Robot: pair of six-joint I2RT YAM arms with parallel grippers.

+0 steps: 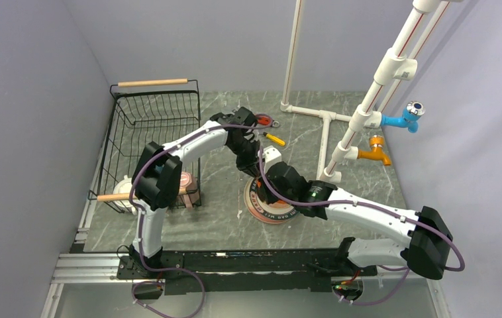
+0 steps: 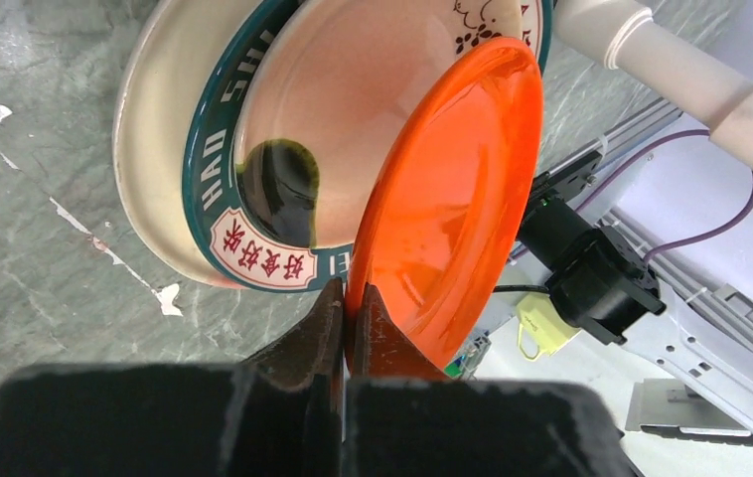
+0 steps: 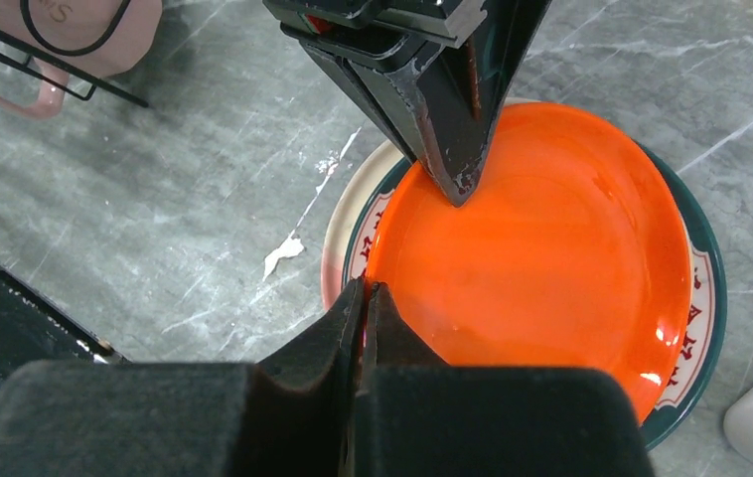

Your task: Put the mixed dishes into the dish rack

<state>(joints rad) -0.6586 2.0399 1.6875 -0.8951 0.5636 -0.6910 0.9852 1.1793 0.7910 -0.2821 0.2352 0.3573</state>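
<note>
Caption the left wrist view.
Left gripper pinches the orange-red plate by its rim, tilted above the lettered-rim plate.

One orange plate [image 3: 541,248], one lettered plate [image 2: 333,89], two claws [image 2: 350,298] [image 3: 365,298].

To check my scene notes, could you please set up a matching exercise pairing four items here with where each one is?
1 orange-red plate
2 lettered-rim plate
3 pink mug
4 yellow-handled screwdriver

A inside the dish rack
B on the table, under another dish
C rim pinched by the left end effector
D on the table beside the red-handled wrench

Pairs: 1-C, 2-B, 3-A, 4-D
</note>
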